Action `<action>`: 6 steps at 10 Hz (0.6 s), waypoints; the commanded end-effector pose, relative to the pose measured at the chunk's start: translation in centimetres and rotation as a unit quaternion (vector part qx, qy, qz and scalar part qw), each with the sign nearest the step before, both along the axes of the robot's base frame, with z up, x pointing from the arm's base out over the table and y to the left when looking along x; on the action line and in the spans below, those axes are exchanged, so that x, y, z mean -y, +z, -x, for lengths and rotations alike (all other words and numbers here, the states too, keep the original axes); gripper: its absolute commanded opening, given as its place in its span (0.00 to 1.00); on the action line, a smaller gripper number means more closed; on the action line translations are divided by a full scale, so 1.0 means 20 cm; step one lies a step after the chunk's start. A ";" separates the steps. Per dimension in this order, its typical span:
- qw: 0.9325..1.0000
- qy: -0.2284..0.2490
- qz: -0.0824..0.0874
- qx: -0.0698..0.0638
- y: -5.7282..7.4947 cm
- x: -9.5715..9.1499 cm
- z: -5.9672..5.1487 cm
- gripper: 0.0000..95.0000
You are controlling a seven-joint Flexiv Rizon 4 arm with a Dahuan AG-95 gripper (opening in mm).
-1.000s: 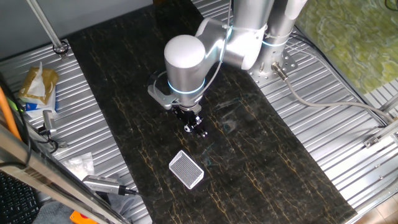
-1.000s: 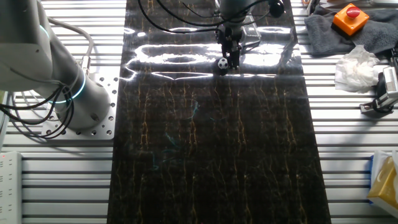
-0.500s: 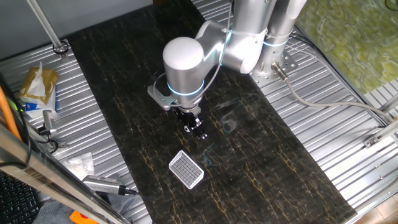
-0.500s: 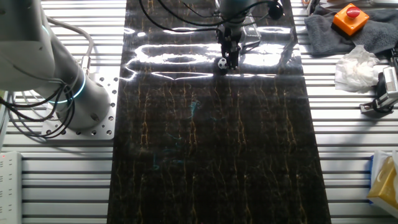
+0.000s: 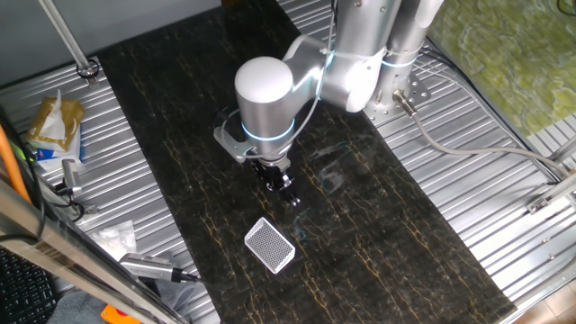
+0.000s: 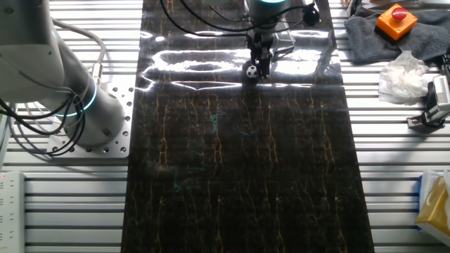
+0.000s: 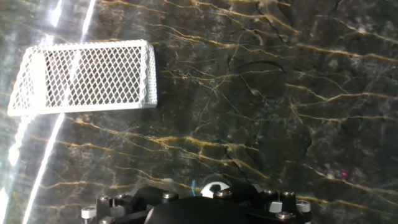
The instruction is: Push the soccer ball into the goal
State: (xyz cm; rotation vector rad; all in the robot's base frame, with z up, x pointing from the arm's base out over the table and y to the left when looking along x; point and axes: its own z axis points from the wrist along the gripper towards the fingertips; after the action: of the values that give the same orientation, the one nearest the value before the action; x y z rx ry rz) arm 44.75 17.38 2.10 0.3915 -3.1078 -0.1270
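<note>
Where arm reaches down over dark marble-pattern mat (image 5: 378, 225), gripper (image 5: 286, 190) sits low at surface, fingers pointing down. Ball (image 6: 250, 70) lies on mat, touching or just beside fingertips on their left in other fixed view; in hand view only small white part of it (image 7: 213, 187) shows above gripper body. Jaw gap hidden in all views: cannot tell whether apart or together. Goal (image 5: 269, 244) lies on mat near gripper, apart from ball; hand view shows goal (image 7: 87, 77) at upper left, white frame, mesh netting.
</note>
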 end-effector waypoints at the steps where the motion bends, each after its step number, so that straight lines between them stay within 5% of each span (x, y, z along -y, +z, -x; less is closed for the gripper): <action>1: 1.000 -0.003 -0.009 -0.001 -0.01 -0.01 -0.01 1.00; 6: 1.000 -0.017 -0.022 -0.005 -0.01 -0.09 -0.02 1.00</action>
State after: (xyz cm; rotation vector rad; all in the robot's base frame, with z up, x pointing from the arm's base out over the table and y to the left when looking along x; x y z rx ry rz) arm 45.21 19.67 1.90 0.3323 -3.1045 -0.2028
